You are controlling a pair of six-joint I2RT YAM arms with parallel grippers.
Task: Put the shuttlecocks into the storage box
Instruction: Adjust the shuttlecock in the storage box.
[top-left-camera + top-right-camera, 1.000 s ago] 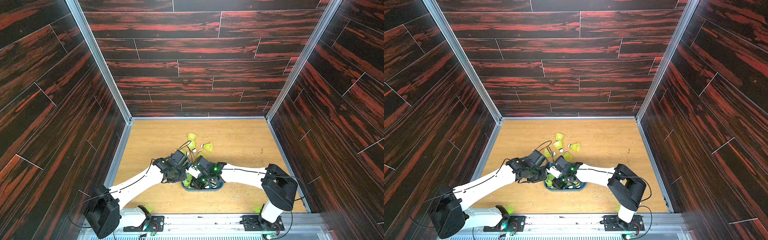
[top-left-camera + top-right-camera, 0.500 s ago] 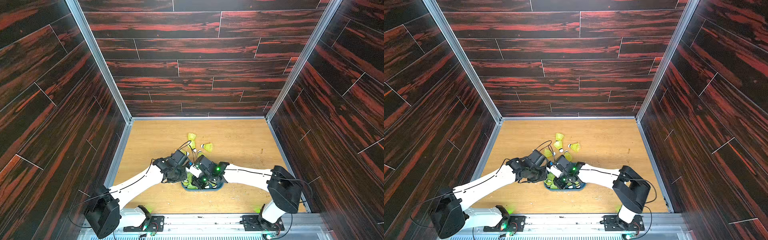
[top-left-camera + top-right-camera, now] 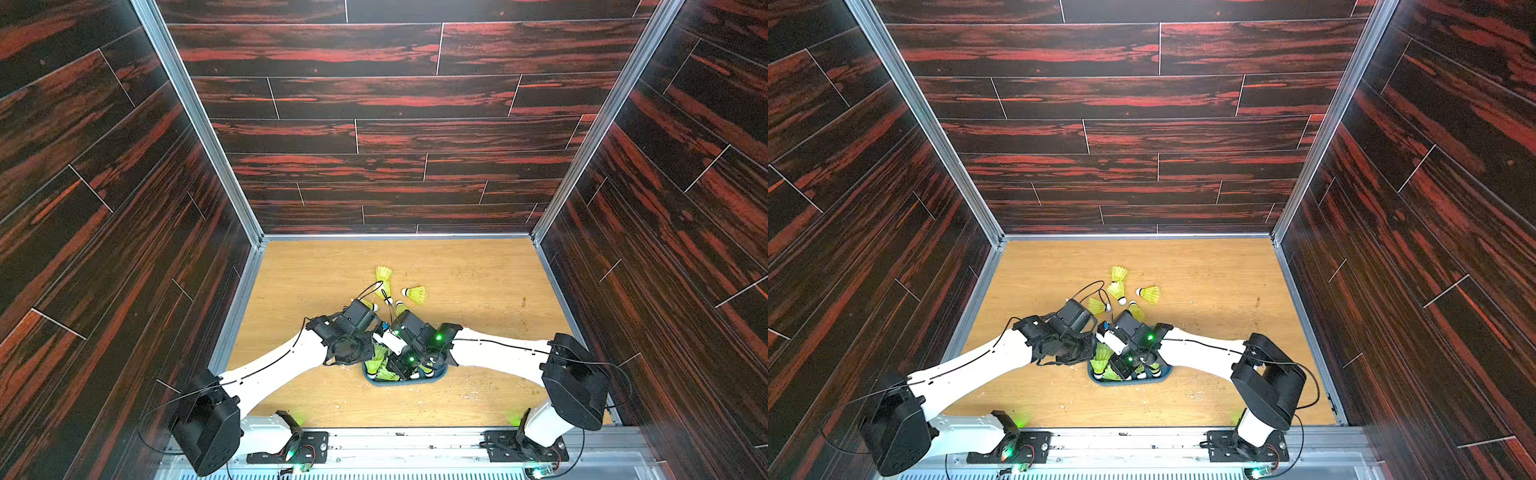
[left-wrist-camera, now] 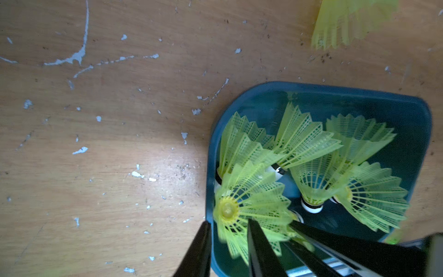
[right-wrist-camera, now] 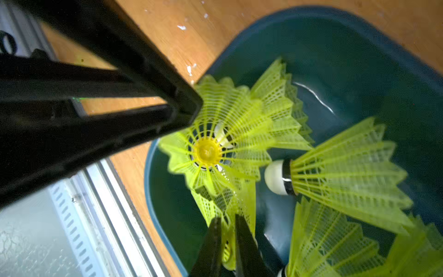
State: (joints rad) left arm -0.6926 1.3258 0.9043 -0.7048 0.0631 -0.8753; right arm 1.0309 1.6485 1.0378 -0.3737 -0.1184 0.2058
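Low in the middle of both top views, the dark teal storage box [image 3: 405, 381] sits on the wooden table [image 3: 478, 270]. Both white arms reach in from the 2 lower corners and meet over it. Several yellow-green shuttlecocks [image 4: 302, 141] lie piled inside the box, some on their sides with white tips showing. In the left wrist view, the box fills the lower right of the frame. There the left gripper [image 4: 229, 230] comes up from the bottom edge, its 2 black fingers held apart at the net edge of the open-end shuttlecock [image 4: 230, 208]. This one shows its round yellow middle, and it is over the box corner by the rim. In the right wrist view, the right gripper [image 5: 227, 219] sits at the bottom middle. Its fingers are squeezed close on a bit of yellow-green net skirt [image 5: 225, 206], inside the box. I cannot tell if that skirt belongs to the same shuttlecock or to another one under it. Just above the grippers in a top view, 5 loose shuttlecocks [image 3: 1149, 294] lie close together on the bare table, outside the box.
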